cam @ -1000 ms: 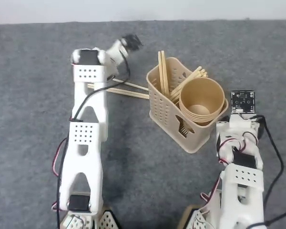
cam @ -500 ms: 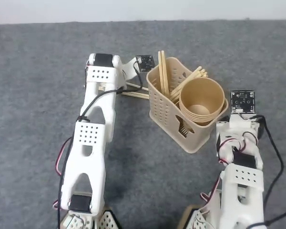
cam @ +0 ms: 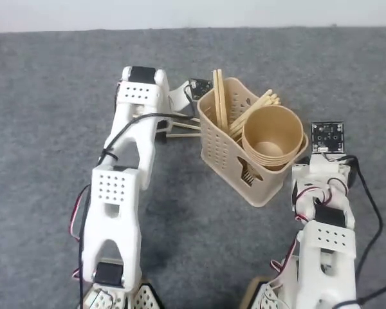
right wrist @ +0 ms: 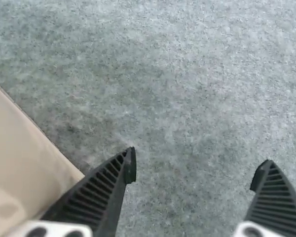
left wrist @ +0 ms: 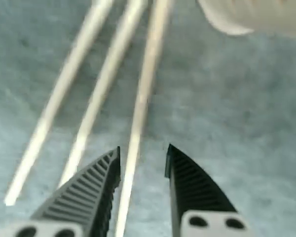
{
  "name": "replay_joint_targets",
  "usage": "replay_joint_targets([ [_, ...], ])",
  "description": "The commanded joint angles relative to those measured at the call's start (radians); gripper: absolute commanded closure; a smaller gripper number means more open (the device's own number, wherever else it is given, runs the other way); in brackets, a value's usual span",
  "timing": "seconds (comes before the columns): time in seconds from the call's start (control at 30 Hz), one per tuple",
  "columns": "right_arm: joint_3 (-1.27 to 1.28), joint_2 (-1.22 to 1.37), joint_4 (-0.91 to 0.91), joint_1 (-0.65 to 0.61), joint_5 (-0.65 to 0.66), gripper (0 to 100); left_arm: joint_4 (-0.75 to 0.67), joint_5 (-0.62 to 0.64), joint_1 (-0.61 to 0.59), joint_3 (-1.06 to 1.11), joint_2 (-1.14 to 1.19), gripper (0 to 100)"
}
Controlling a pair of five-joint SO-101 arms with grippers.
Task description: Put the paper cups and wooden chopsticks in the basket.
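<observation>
From above, a perforated beige plastic basket (cam: 222,151) holds nested paper cups (cam: 272,138) and upright wooden chopsticks (cam: 220,96). The left arm (cam: 132,148) has swung in beside it.

Left wrist: the left gripper (left wrist: 143,158), ribbed jaws parted, straddles one of three loose chopsticks (left wrist: 143,98) on fuzzy grey carpet (left wrist: 237,98).

Right wrist: the right gripper (right wrist: 197,173) gapes wide over carpet, just beside the basket's smooth wall.

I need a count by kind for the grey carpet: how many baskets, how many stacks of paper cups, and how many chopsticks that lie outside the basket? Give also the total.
basket: 1
stack of paper cups: 1 (it stands inside the basket; the cups are too nested to count one by one)
chopsticks outside the basket: 3
Total: 5
</observation>
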Motion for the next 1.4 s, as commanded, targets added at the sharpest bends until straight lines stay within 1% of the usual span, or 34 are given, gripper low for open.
replay_joint_targets([
  [0.0,-0.008,-0.005,-0.018,-0.022,0.015,62.7,-0.126,-0.011,0.009,0.105,-0.114,85],
  [0.13,-0.006,-0.005,-0.018,-0.022,0.015,62.7,-0.233,0.015,0.008,0.147,-0.112,84],
  [0.33,-0.006,-0.005,-0.018,-0.022,0.015,62.7,-0.272,0.015,0.009,0.145,-0.107,84],
  [0.43,-0.006,-0.005,-0.018,-0.022,0.015,62.7,-0.278,0.015,0.009,0.133,-0.054,84],
  [0.5,-0.006,-0.005,-0.018,-0.022,0.015,62.7,-0.256,0.015,0.014,0.122,-0.011,85],
  [0.57,-0.006,-0.005,-0.018,-0.022,0.015,62.7,-0.203,0.014,0.023,0.094,0.025,85],
  [0.63,-0.006,-0.005,-0.018,-0.022,0.015,62.7,-0.15,0.009,0.035,0.036,0.063,89],
  [0.73,-0.006,-0.005,-0.018,-0.022,0.015,62.7,-0.109,0.009,0.041,-0.074,0.123,96],
  [0.8,-0.006,-0.005,-0.018,-0.022,0.015,62.7,-0.081,0.009,0.043,-0.154,0.169,99],
  [0.97,-0.006,-0.005,-0.018,-0.022,0.015,62.7,0.032,0.009,0.055,-0.344,0.275,99],
  [1.07,-0.006,-0.005,-0.018,-0.022,0.015,62.7,0.046,0.009,0.057,-0.401,0.315,99],
  [1.23,-0.006,-0.005,-0.018,-0.022,0.017,62.7,0.048,0.002,0.052,-0.377,0.293,99],
  [1.37,-0.006,-0.005,-0.018,-0.022,0.017,62.7,0.049,0.014,0.006,-0.371,0.146,99],
])
